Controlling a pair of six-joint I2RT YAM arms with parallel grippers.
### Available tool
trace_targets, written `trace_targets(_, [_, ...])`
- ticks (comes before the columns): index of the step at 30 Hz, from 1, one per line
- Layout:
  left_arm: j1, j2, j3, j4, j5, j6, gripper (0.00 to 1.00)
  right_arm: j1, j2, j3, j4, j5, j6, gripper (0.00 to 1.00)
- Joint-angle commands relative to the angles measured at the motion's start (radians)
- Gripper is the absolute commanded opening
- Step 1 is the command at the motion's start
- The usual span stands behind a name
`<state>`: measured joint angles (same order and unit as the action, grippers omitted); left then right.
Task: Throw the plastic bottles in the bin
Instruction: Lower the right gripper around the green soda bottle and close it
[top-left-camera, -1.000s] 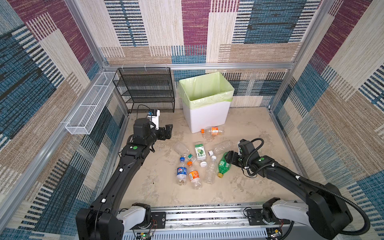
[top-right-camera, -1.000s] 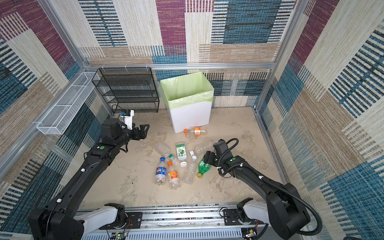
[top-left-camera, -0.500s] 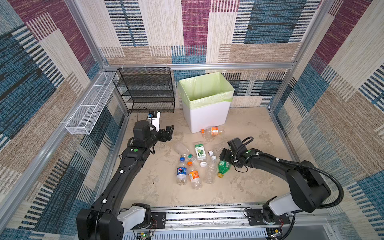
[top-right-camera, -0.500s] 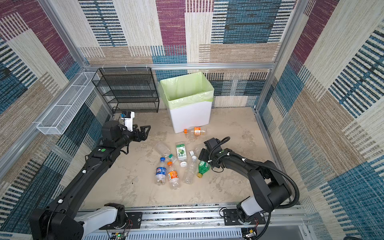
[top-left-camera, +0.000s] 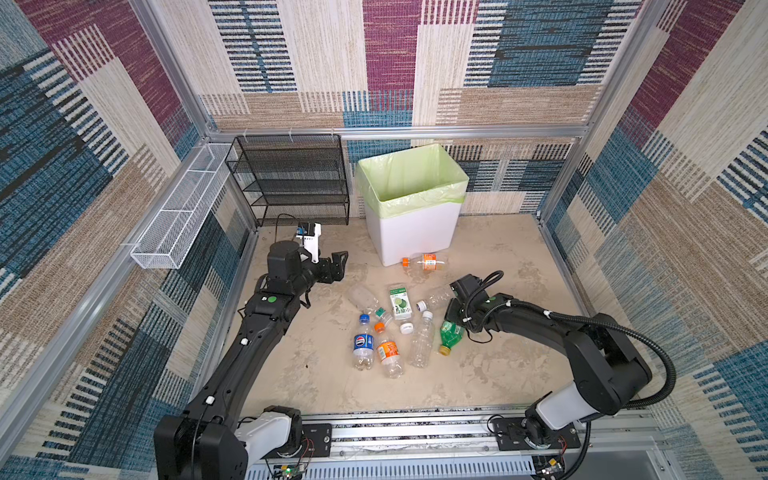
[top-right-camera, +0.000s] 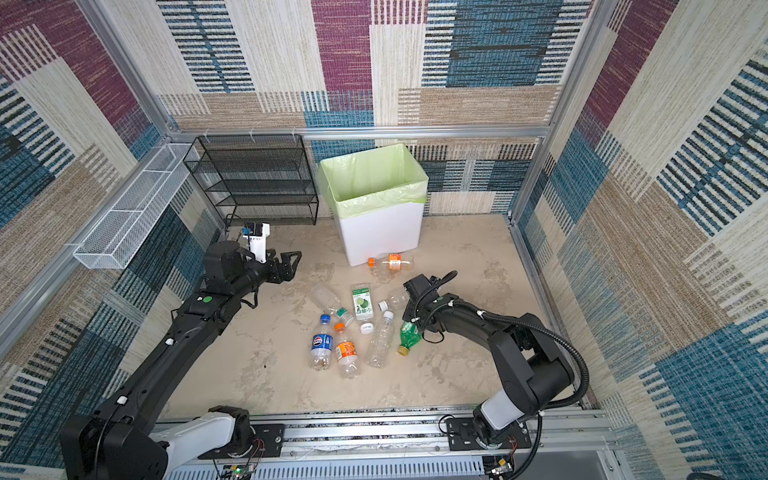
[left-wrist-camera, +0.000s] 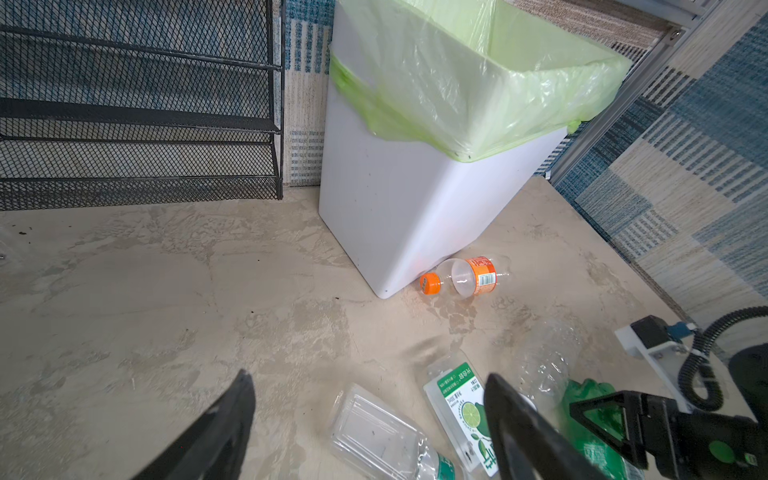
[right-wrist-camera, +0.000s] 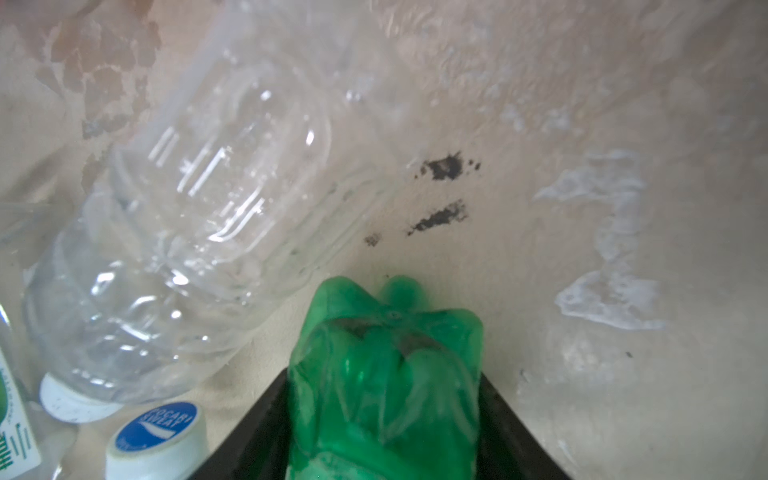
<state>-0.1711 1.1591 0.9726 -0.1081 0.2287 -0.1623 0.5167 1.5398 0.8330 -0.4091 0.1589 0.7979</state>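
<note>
Eight plastic bottles (top-left-camera: 420, 347), mostly clear and ribbed, lie on the desk (top-left-camera: 498, 374) by one white bin (top-left-camera: 415, 232). The right hand (right-wrist-camera: 386, 374) pinches the crumpled green bottle (right-wrist-camera: 386, 328); the left hand (left-wrist-camera: 368, 376) gapes empty.

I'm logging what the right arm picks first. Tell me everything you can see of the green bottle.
Small, translucent green plastic, the green bottle has a yellow-orange cap and a crumpled-looking body. It lies on its side on the floor, at the right edge of the bottle cluster in both top views. The right gripper presses its black fingers on both sides of the base end. A clear bottle lies close beside that end; whether they touch is unclear.
</note>
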Motion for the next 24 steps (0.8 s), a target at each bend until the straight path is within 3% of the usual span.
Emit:
trace_targets(1, [0.001, 0.001, -0.001, 0.027, 0.013, -0.013, 0.86, -0.008, -0.019, 0.005, -0.061, 0.081, -0.044, 0.56])
trace_targets(4, [0.001, -0.001, -0.002, 0.028, 0.013, -0.013, 0.86, -0.044, -0.040, -0.021, -0.068, 0.078, -0.073, 0.59])
trace_targets(8, [0.001, 0.001, -0.002, 0.026, 0.015, -0.014, 0.87, -0.080, -0.059, -0.040, -0.068, 0.069, -0.091, 0.81])
trace_targets(11, [0.001, 0.001, -0.002, 0.026, 0.015, -0.014, 0.86, -0.080, -0.070, -0.044, -0.076, 0.068, -0.092, 0.88])
trace_targets(16, [0.001, -0.002, -0.001, 0.025, 0.017, -0.013, 0.86, -0.078, -0.086, -0.067, -0.086, 0.042, -0.070, 0.88])
trace_targets(24, [0.001, 0.001, -0.002, 0.022, 0.017, -0.011, 0.86, -0.030, -0.084, -0.093, -0.094, 0.043, -0.018, 0.75])
